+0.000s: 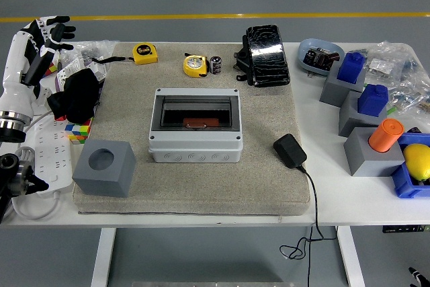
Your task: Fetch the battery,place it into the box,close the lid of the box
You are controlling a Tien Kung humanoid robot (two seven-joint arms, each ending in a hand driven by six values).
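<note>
A grey box [195, 128] is seen at the middle of a beige mat [269, 179] laid over a white table [349, 203]. Its dark transparent lid [195, 107] appears to be lowered over the opening, and an orange-brown object is glimpsed through it. The battery [216, 64], a small dark cylinder, is stood upright at the far edge of the mat, just beside a yellow tape measure [195, 65] and well apart from the box. A second yellow tape measure [144, 53] is placed further left. A black case [267, 54] is set at the far right of the mat, and a black power adapter [289, 150] is laid near the box's right side. A grey cube [104, 167] with a round hole is positioned at the mat's near left corner. The left hand [48, 31] is held raised at the far left edge of the table, its black-tipped fingers loosely spread and nothing grasped. Grey and blue blocks [356, 95] are grouped at the right.
</note>
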